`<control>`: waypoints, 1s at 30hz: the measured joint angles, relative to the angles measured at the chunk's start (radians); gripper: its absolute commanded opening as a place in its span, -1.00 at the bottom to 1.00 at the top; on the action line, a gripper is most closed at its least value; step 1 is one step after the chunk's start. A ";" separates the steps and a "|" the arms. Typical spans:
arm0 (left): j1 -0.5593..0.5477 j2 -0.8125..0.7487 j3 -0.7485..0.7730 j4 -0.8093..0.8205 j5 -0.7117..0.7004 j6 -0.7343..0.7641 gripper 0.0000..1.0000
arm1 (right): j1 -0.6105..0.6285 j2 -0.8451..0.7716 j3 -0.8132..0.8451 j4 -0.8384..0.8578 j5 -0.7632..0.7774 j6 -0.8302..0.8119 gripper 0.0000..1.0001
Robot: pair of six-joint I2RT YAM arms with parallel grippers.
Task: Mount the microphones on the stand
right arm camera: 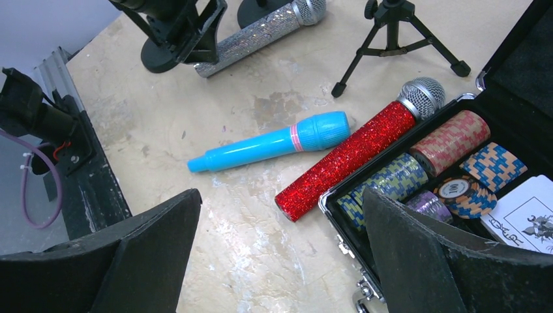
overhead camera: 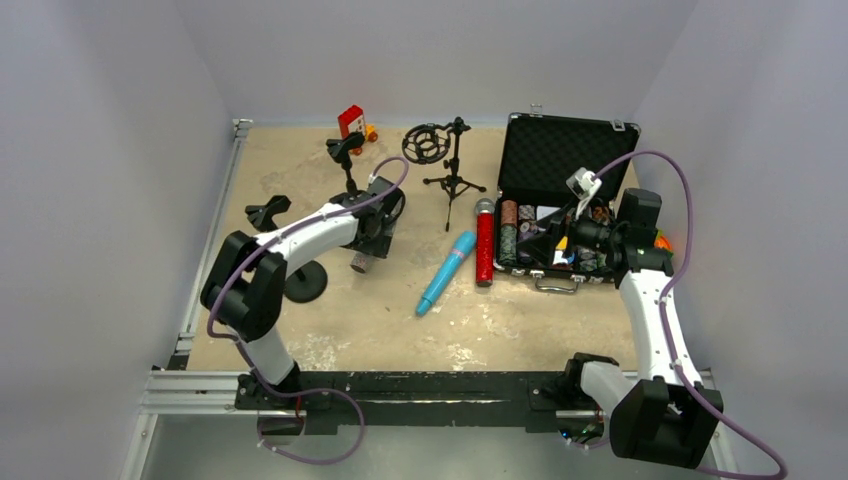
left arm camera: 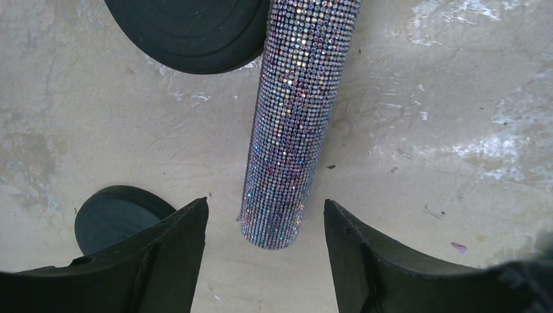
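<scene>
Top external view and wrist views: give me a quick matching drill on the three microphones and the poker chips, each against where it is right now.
Things:
1. silver-glitter microphone
2. light blue microphone
3. red-glitter microphone
4. poker chips

Places:
A. lying right alongside the open case, outside it
B. its butt end just ahead of the left gripper, whose fingers are spread
C. stacked in the compartments inside the open case
D. lying between the other two microphones

Pairs: 1-B, 2-D, 3-A, 4-C
</scene>
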State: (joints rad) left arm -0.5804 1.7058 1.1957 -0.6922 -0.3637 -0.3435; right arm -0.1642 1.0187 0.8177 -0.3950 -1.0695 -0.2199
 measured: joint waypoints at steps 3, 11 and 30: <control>0.019 0.039 0.000 0.014 0.027 0.006 0.32 | 0.000 0.000 0.000 0.000 0.000 0.000 0.98; 0.033 0.107 -0.025 0.062 0.144 -0.013 0.14 | -0.007 0.000 0.000 0.000 -0.005 0.000 0.98; 0.040 -0.251 -0.337 0.163 0.397 -0.063 -1.00 | -0.025 -0.031 0.000 -0.090 -0.093 -0.116 0.96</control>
State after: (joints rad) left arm -0.5404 1.4544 0.8589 -0.5297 0.0338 -0.4068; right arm -0.1890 0.9874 0.8177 -0.4850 -1.1629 -0.3355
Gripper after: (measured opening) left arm 0.472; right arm 0.986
